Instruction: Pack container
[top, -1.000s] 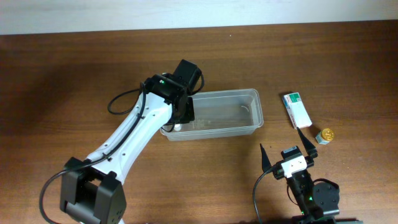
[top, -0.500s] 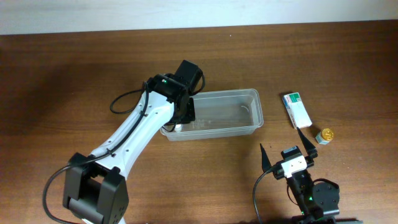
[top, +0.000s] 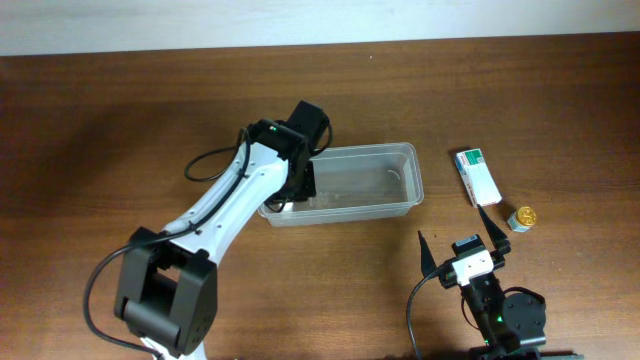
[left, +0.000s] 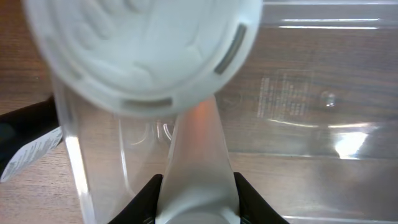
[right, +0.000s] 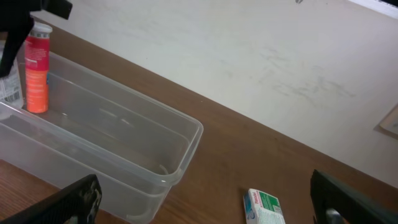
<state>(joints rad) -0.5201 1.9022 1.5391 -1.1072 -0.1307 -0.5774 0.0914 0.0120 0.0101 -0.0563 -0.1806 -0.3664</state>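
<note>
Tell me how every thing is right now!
Clear plastic rectangular tub: open, no lid.
Orange tube with white cap: upright in tub, gripped.
Left hand: shut on the tube.
Right hand: open, empty.
White-and-green carton: lying flat outside tub.
Small gold-topped jar: beside carton, untouched.

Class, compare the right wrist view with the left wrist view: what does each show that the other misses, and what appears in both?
Only the right wrist view shows the white-and-green carton and the orange side of the tube. Only the left wrist view shows a white bottle's lid end-on and embossed print on the floor of the container. Both show the clear container and the tube at one end of it.
</note>
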